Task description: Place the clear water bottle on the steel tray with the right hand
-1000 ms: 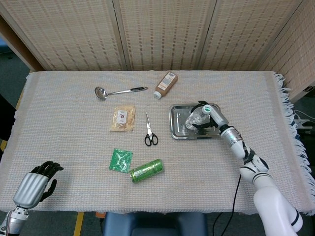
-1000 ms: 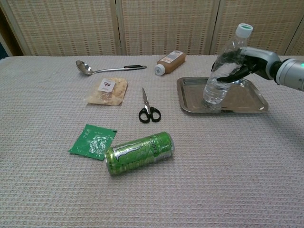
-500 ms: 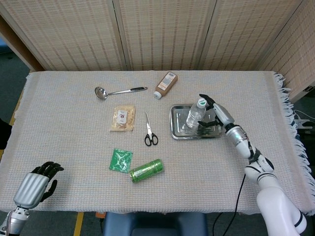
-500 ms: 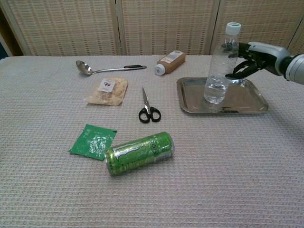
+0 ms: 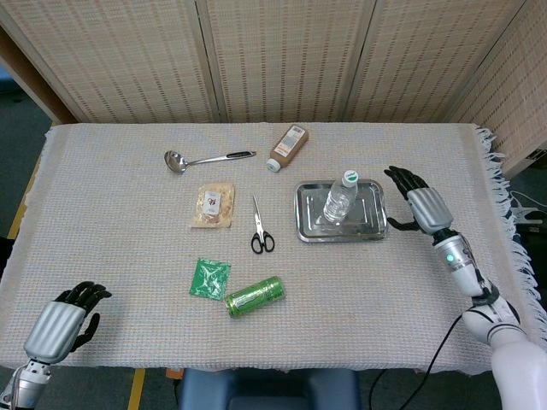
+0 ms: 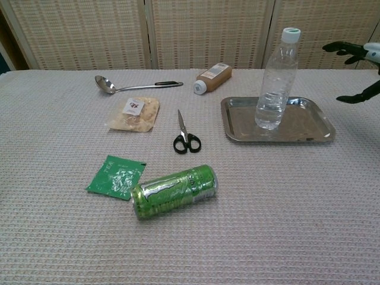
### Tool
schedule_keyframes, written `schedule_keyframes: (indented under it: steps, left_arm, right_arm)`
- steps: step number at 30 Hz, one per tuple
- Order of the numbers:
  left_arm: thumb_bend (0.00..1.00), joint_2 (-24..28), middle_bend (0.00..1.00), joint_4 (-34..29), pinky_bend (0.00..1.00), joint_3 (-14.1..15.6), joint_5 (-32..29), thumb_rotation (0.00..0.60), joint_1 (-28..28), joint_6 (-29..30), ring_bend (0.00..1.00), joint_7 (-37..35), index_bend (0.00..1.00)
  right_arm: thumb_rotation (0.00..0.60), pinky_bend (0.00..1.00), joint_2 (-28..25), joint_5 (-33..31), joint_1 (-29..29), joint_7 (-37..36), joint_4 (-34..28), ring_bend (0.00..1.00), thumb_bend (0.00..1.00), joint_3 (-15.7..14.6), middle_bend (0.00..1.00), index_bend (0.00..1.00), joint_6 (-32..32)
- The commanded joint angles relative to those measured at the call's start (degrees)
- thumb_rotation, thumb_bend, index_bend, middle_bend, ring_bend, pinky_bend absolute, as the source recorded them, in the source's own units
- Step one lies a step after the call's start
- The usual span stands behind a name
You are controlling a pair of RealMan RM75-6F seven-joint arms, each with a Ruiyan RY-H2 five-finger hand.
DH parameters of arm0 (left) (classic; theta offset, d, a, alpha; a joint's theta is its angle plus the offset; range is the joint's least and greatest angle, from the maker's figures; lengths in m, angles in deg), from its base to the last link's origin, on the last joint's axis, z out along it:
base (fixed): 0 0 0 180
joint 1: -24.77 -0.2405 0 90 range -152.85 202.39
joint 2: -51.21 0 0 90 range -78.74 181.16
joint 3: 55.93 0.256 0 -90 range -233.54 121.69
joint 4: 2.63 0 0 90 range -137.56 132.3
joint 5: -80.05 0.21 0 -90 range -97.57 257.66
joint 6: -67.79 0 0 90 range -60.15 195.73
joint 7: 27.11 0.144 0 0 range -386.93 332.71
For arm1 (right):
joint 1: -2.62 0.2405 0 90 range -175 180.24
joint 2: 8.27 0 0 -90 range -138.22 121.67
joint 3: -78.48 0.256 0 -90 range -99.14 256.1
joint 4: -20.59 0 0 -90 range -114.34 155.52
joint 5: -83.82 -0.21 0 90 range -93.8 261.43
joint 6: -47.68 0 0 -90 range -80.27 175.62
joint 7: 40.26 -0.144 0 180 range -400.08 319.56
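Observation:
The clear water bottle [image 5: 339,197] [image 6: 275,83] stands upright on the steel tray [image 5: 369,224] [image 6: 309,127], white cap up, with nothing touching it. My right hand [image 5: 417,202] [image 6: 360,70] is off to the right of the tray, fingers spread and empty, a clear gap between it and the bottle. In the chest view only its dark fingers show at the right edge. My left hand [image 5: 61,320] rests at the table's front left corner with fingers curled in, holding nothing.
A brown bottle [image 5: 287,147] lies behind the tray. Scissors [image 5: 260,226], a snack packet [image 5: 213,205] and a ladle [image 5: 205,159] lie left of the tray. A green can [image 5: 254,295] and a green sachet [image 5: 209,278] lie nearer the front.
My right hand let go of the bottle and drew back to the right, off the tray. The bottle went from tilted in the grip to standing upright alone.

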Motion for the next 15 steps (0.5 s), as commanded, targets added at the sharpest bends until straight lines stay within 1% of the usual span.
schedule_keyframes:
  steps: [1,3,5,6,8,10,15]
  left_arm:
    - [0.58,-0.1,0.27,0.1,0.39,0.0,-0.2,0.600,0.1,-0.3,0.18,0.5,0.32]
    - [0.58,-0.2,0.27,0.0,0.39,0.0,-0.3,0.600,0.1,-0.5,0.18,0.8,0.32]
    - [0.58,-0.1,0.27,-0.2,0.39,0.0,-0.3,0.600,0.0,-0.4,0.18,0.9,0.32]
    - [0.58,-0.1,0.27,-0.3,0.39,0.0,-0.1,0.600,0.0,-0.1,0.18,1.0,0.32]
    - [0.58,0.0,0.27,-0.2,0.39,0.0,0.3,0.600,-0.1,0.2,0.18,1.0,0.32]
    - [0.58,0.0,0.27,-0.2,0.39,0.0,0.3,0.600,-0.1,0.4,0.18,0.8,0.32]
    - [0.58,-0.1,0.28,0.0,0.39,0.1,0.5,0.600,0.0,0.3,0.18,0.8,0.32]
  right_arm:
    - [0.600,0.11,-12.2,-5.9,-11.1,29.0,-26.5,0.00,0.00,2.3,0.00,0.00,9.1]
    - [0.600,0.11,-15.3,-7.4,-13.6,38.3,-36.5,0.00,0.00,2.7,0.00,0.00,12.4]
    - [0.600,0.11,-16.8,-8.7,-16.0,46.9,-44.6,0.00,0.00,3.0,0.00,0.00,15.9]
    - [0.600,0.11,-17.2,-8.4,-17.5,51.0,-47.6,0.00,0.00,2.5,0.00,0.00,18.1]
    - [0.600,0.11,-17.7,-7.6,-19.1,54.9,-50.9,0.00,0.00,1.7,0.00,0.00,20.6]
    - [0.600,0.11,-17.8,-6.5,-20.5,56.2,-52.7,0.00,0.00,1.2,0.00,0.00,22.7]
    - [0.600,0.11,-18.0,-5.1,-21.9,56.8,-53.6,0.00,0.00,0.8,0.00,0.00,23.7]
